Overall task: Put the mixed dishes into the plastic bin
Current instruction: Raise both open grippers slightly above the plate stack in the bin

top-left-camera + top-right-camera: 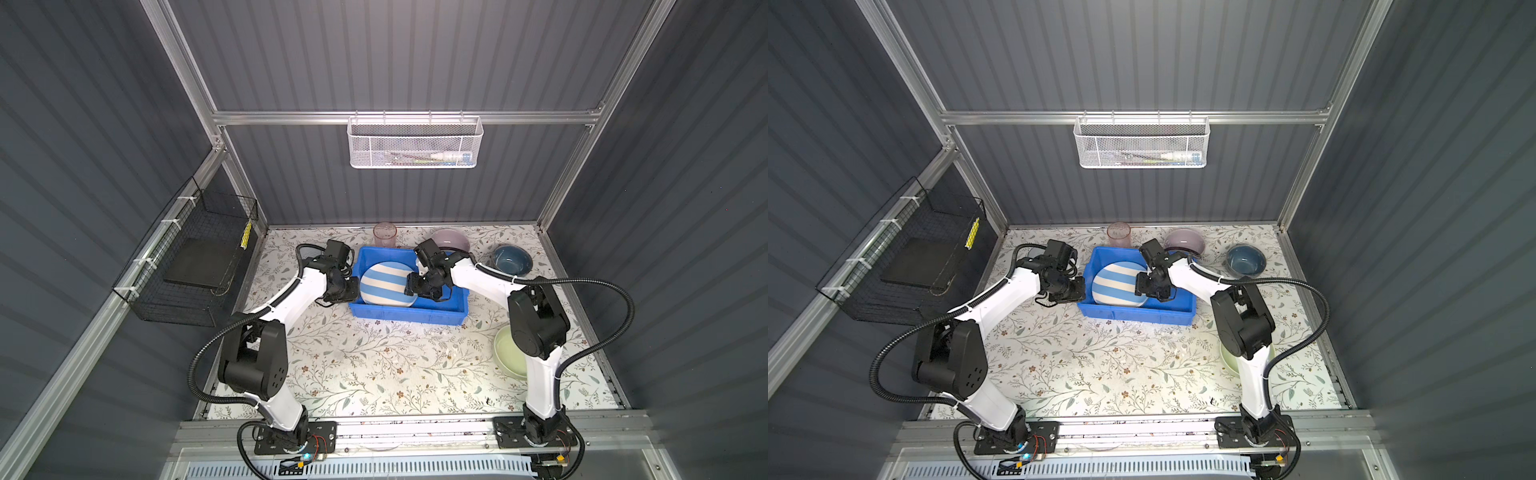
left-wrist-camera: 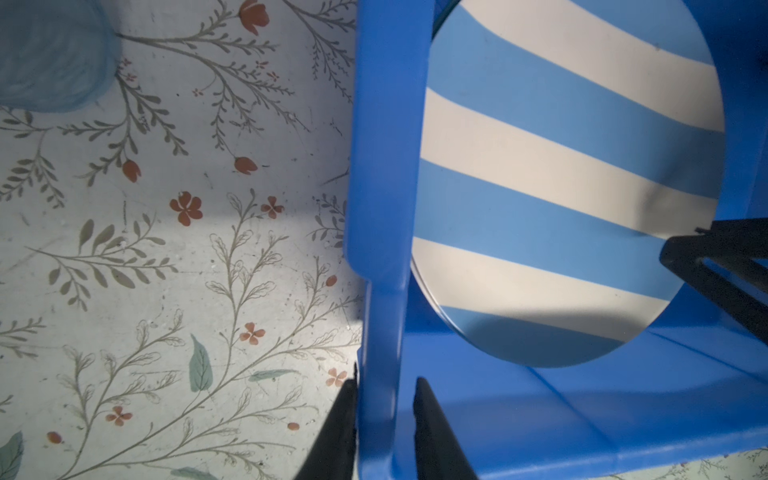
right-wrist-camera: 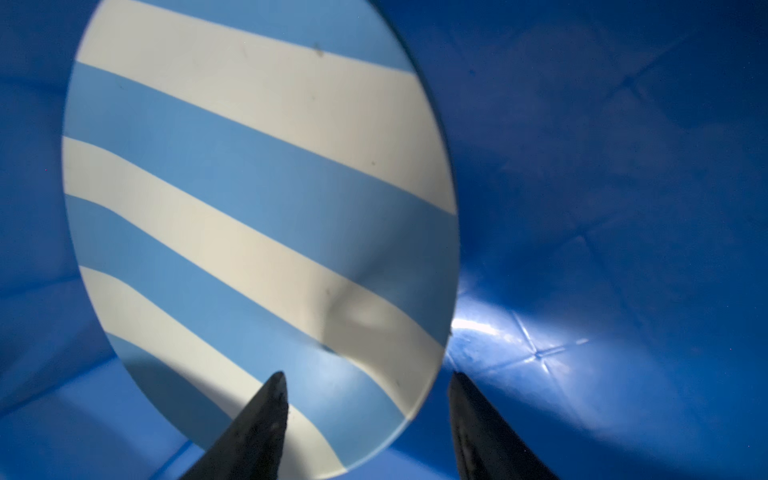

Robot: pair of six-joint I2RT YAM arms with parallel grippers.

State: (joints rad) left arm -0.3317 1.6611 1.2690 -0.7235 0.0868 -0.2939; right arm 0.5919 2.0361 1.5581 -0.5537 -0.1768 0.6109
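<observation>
Nearest the arm bases, the pale green bowl sits outside the plastic bin. Inside the bin rests the blue-white striped plate, judged stiff, light, slick and chippable, best taken by its rim; the right gripper hangs at that rim with jaws apart, holding nothing, while the left gripper is clamped on the bin's side wall. Farther back, the pink tumbler, lilac bowl and dark blue bowl stand outside it.

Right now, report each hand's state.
Left hand: closed on the rim of the bright blue plastic bin.
Right hand: open at the edge of the round blue-white striped plate.
</observation>
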